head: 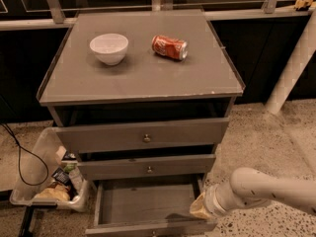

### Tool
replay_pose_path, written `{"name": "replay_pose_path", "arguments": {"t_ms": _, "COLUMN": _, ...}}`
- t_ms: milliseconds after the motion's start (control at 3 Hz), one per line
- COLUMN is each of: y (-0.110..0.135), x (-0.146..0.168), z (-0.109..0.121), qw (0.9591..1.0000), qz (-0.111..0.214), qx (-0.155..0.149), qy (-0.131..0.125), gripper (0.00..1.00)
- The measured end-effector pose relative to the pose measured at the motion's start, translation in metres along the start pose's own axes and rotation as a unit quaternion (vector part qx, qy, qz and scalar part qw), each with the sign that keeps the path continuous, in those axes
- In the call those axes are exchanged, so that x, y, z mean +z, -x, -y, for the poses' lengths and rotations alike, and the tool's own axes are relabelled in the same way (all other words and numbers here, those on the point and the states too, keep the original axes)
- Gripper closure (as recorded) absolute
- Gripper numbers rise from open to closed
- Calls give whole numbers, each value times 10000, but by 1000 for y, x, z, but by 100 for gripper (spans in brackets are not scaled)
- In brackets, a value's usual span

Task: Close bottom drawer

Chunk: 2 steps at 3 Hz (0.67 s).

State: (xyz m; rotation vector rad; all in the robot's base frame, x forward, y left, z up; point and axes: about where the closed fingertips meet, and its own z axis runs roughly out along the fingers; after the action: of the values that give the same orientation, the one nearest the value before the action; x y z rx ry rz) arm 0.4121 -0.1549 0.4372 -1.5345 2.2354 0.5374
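Observation:
The grey cabinet (143, 78) has three drawers. The bottom drawer (143, 204) is pulled far out, its shallow grey tray open and empty, its slim front panel (148, 227) at the lower edge of the view. The middle drawer (148, 168) and the top drawer (145, 136) stand slightly out. My gripper (201, 207) comes in from the right on a white arm (266, 189). It sits at the right front corner of the bottom drawer, just above the front panel's right end.
A white bowl (109, 48) and a red can (169, 47) lying on its side are on the cabinet top. A clear plastic bin (47, 181) of packets stands on the floor left of the cabinet, with a black cable (22, 157). A white post (291, 68) rises at the right.

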Motion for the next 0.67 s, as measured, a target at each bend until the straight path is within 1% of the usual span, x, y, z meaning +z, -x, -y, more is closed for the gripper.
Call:
{"name": "replay_pose_path", "arguments": {"t_ms": 333, "y": -30, "x": 46, "z": 18, "qw": 9996, "qz": -43, "qx": 124, "qy": -249, "gripper": 100}}
{"name": "replay_pose_path", "arguments": {"t_ms": 667, "y": -30, "x": 46, "z": 18, "qw": 9996, "qz": -44, "qx": 122, "qy": -244, "gripper": 100}}
